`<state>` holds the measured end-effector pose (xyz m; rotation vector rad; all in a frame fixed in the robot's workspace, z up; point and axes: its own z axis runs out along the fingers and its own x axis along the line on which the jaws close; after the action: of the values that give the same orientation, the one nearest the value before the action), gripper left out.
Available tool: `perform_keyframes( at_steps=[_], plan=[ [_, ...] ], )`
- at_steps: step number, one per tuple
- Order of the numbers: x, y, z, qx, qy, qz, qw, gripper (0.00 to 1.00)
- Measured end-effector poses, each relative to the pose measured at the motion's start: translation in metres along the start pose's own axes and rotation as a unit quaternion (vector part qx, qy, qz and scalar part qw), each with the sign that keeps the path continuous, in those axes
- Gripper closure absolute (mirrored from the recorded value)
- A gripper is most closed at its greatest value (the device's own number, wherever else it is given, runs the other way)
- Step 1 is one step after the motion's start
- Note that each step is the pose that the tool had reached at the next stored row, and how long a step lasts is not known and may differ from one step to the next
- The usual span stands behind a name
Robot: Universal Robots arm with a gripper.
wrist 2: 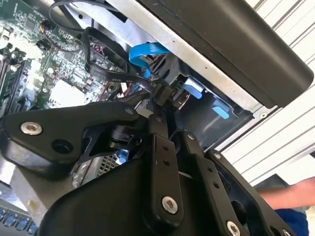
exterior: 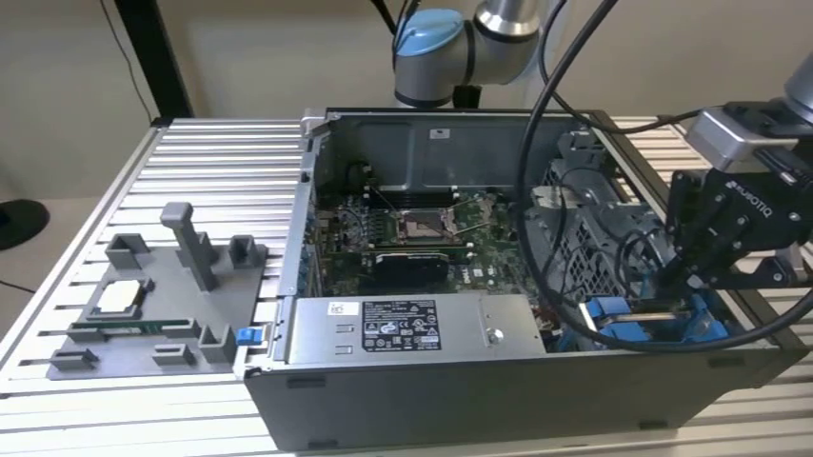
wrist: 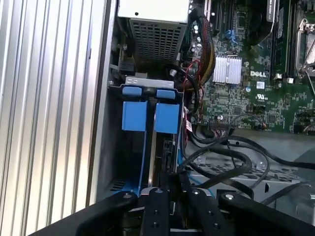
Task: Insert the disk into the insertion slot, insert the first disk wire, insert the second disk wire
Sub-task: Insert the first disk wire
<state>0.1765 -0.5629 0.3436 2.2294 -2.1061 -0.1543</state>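
Exterior view: open computer case on the slatted worktop, disk seated in the insertion slot, so the pincer hangs right over that slot, apparently pinched tight on a black wire plug, with loose black cables crowding just beside the slot.

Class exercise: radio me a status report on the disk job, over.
Gripper shut on black wire connector, down at the insertion slot. Disk in slot, blue carrier tabs showing. Black cables loop close beside.
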Motion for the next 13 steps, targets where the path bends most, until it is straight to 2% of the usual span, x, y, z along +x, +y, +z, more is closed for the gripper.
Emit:
perform_keyframes(
  at_steps=[7,8,9,12,13],
  plan=[
    [0.0027,0.0047,0.0004,0.0010,-0.0002,0.003,1.0000,1.00],
    [0.0029,0.0048,0.0004,0.0028,-0.0002,0.003,1.0000,1.00],
    [0.0029,0.0049,0.0004,0.0066,-0.0001,0.003,1.0000,1.00],
    [0.0031,0.0050,0.0005,0.0209,0.0007,0.003,0.9998,1.00],
    [0.0031,0.0052,0.0005,0.0218,0.0007,0.003,0.9998,1.00]
  ],
)
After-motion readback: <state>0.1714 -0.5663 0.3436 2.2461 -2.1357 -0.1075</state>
